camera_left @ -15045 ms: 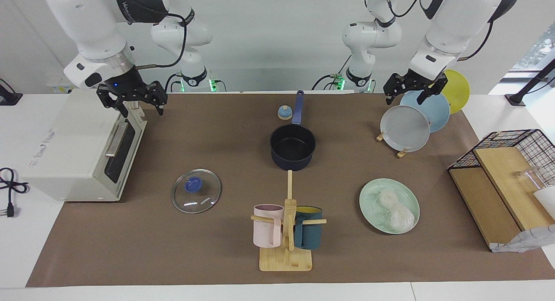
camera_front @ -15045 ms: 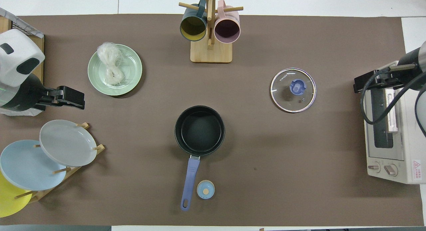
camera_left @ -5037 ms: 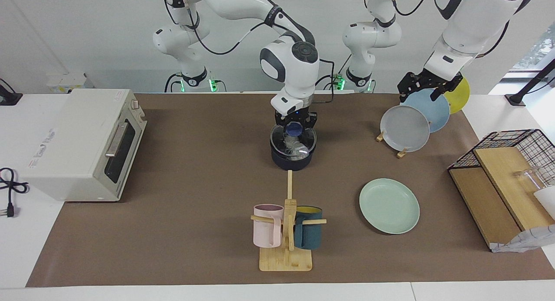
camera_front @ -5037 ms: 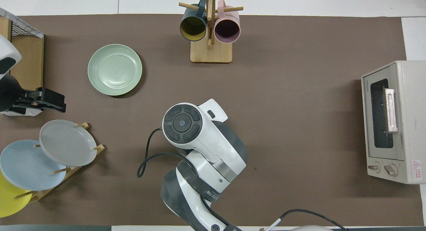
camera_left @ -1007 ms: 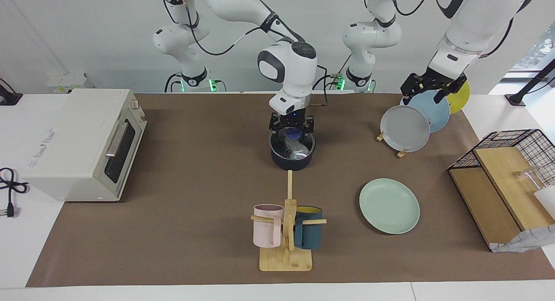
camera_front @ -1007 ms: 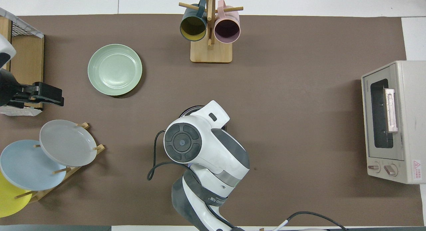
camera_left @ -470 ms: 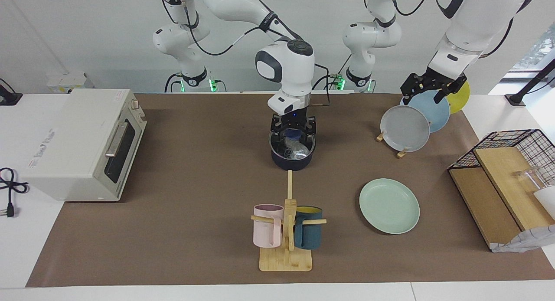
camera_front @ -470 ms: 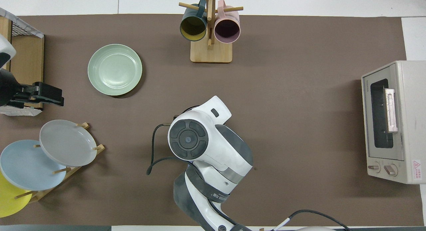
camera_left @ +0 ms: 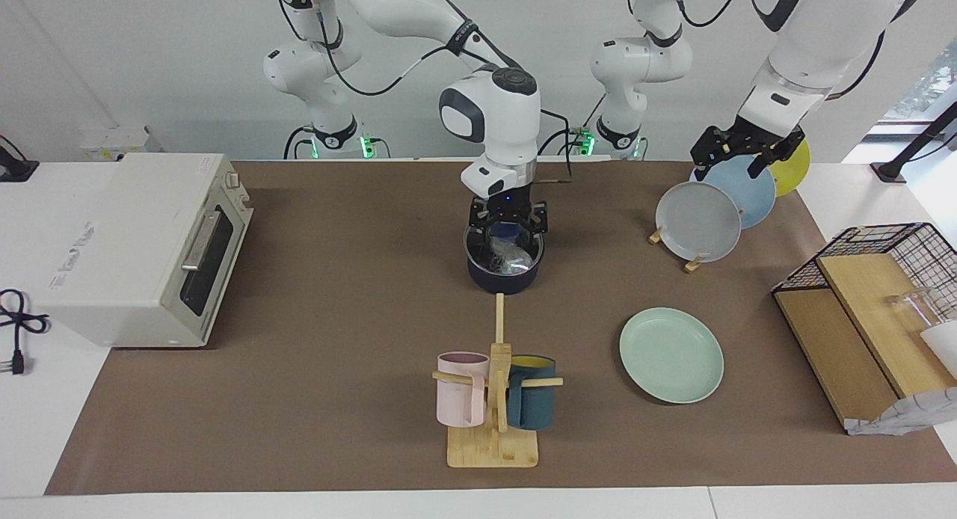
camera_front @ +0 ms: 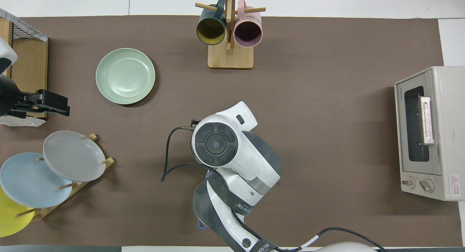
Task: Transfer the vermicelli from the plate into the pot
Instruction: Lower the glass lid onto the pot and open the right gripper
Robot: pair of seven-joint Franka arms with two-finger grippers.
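The dark navy pot (camera_left: 502, 278) stands mid-table with a glass lid (camera_left: 517, 244) on it. Through the lid I see the white vermicelli (camera_left: 513, 260) inside the pot. My right gripper (camera_left: 507, 221) hangs just above the lid's blue knob (camera_left: 503, 233), open, its fingers to either side of the knob. The overhead view shows only the right arm over the pot, plus the tip of the pot's blue handle (camera_front: 201, 225). The mint-green plate (camera_left: 671, 354) (camera_front: 125, 76) lies bare toward the left arm's end. My left gripper (camera_left: 736, 151) (camera_front: 54, 103) waits open over the plate rack, holding nothing.
A wooden mug rack (camera_left: 493, 429) with a pink and a teal mug stands farther from the robots than the pot. A toaster oven (camera_left: 134, 242) fills the right arm's end. The plate rack (camera_left: 699, 221) and a wire basket (camera_left: 882, 272) sit at the left arm's end.
The right arm's wrist has moved from beside the toaster oven to over the pot, with its gripper now at the lid's knob. The lid has moved from the table onto the pot; the pot and left arm have barely moved.
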